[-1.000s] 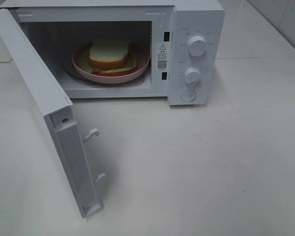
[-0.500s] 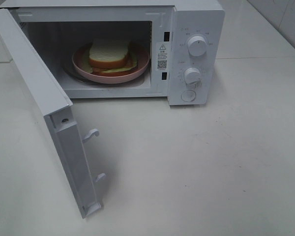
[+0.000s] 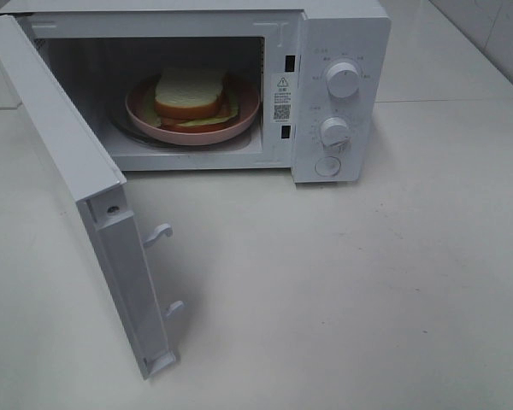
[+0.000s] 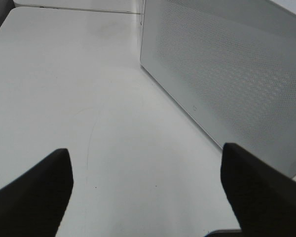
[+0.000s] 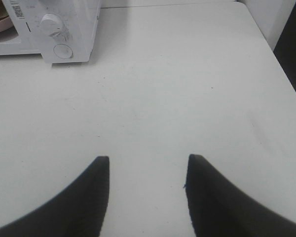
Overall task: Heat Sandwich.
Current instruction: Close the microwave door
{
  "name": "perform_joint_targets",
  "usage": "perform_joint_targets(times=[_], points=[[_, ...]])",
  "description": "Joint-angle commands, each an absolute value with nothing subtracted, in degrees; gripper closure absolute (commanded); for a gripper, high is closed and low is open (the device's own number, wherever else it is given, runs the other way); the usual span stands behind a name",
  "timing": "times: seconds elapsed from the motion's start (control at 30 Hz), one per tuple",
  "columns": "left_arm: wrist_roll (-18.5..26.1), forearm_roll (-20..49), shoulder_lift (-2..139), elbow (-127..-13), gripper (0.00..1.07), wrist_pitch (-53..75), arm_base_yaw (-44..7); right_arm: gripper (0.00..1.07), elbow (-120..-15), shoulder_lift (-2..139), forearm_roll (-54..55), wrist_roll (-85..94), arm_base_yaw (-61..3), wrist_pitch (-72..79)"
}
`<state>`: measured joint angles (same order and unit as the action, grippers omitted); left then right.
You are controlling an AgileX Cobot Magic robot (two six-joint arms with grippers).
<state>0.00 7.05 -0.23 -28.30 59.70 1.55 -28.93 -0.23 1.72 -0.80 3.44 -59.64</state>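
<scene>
The sandwich (image 3: pixel 188 96) lies on the plate (image 3: pixel 250 109) inside the microwave (image 3: pixel 342 26), near the middle of the cavity, so the loading looks done. The door (image 3: pixel 60 128) stands wide open, swung out toward the left side of the table (image 3: pixel 368 282), with its two latch hooks showing on the inner edge.

What is left, by my reckoning: shutting the door, then setting the heat and time. The upper knob (image 3: pixel 343 79) and lower knob (image 3: pixel 334 131) sit on the panel at the right, with the button (image 3: pixel 327 166) below them. Nothing touches them. The dial marks are too small to read, so the timer may or may not be set already; with the door open I would guess not.

Neither arm shows in the high view. The left gripper (image 4: pixel 145 150) has its jaws spread very wide and holds nothing; it hangs over bare table with the door's outer face (image 4: pixel 227 74) just ahead of it and apart from it, which suits a push to close. The right gripper (image 5: pixel 148 158) is parted about halfway and is also empty, over the table well apart from the microwave's panel (image 5: pixel 64 24).
</scene>
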Motion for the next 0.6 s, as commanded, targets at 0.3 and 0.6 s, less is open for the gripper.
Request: perform_joint_targets(times=[0.3, 0.6], points=[[0.0, 7.3, -1.5, -28.1, 0.31, 59.0, 1.2, 0.58, -28.8, -1.8, 0.0, -2.9, 3.8, -59.4], [0.0, 7.3, -1.5, -28.1, 0.31, 59.0, 1.2, 0.58, -28.8, -1.8, 0.3, -2.8, 3.8, -59.4]])
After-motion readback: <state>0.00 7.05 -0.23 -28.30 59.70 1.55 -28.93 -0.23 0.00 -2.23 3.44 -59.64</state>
